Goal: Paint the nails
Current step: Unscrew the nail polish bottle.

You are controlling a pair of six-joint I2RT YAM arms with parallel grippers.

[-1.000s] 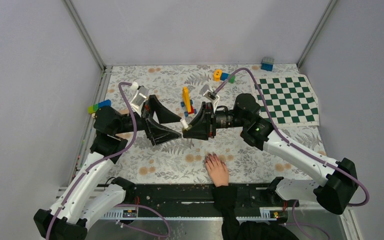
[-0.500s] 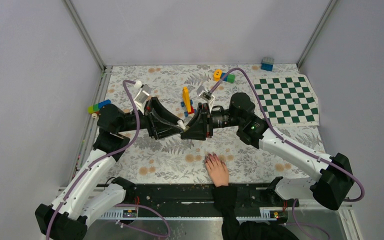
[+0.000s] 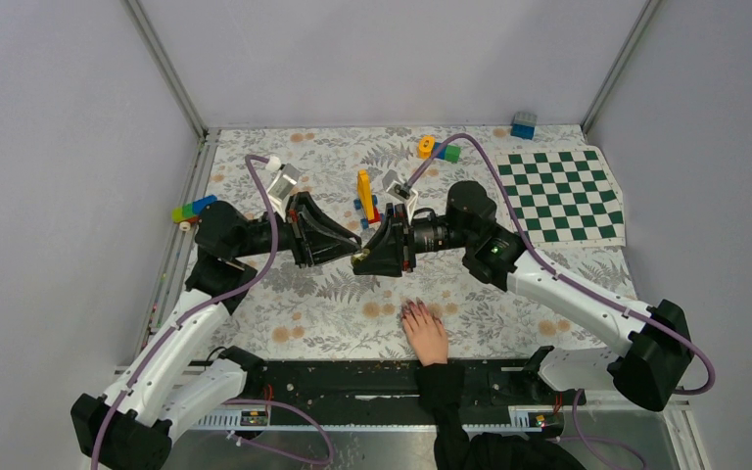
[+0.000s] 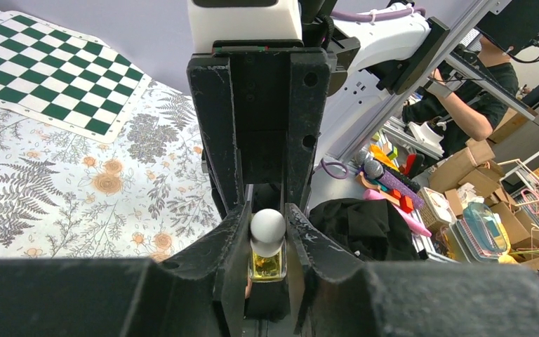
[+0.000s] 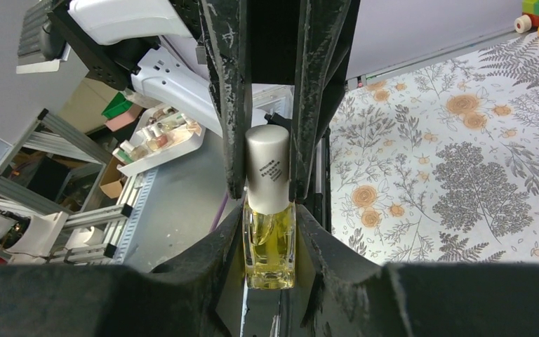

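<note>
nails (image 3: 413, 308): dark purplish-red, at the fingertips of a pale hand (image 3: 427, 335) that is lying palm down on the floral cloth (image 3: 313, 318), close to the near edge and a little right of centre. the fingers are pointing toward the far wall. a black sleeve (image 3: 441, 387) is running back over the black rail between the arm bases. nothing is touching the nails, and they are too small in the top view to judge how they are coated.

the two arms are meeting tip to tip above the cloth, beyond the hand and slightly to its left, clear of the nails.

right gripper (image 5: 269, 214): its fingers are pressing both sides of the glass body of a small bottle (image 5: 269, 246) of yellow liquid, clamped on it.

left gripper (image 4: 267, 214): coming in from the opposite side, its fingers are sitting against both sides of the white cap (image 5: 267, 165), closed on it as far as the right wrist view shows. the left wrist view is showing the cap end-on, with yellow glass beside it.

surroundings: a green checkerboard mat (image 3: 563, 196) is lying at the far right. a yellow upright brick piece (image 3: 364, 191) is standing behind the grippers. an orange, blue and green brick group (image 3: 438, 149) is sitting further back, a blue brick (image 3: 523, 124) is in the far right corner, and a green and blue brick (image 3: 193, 208) is lying at the left edge.
</note>
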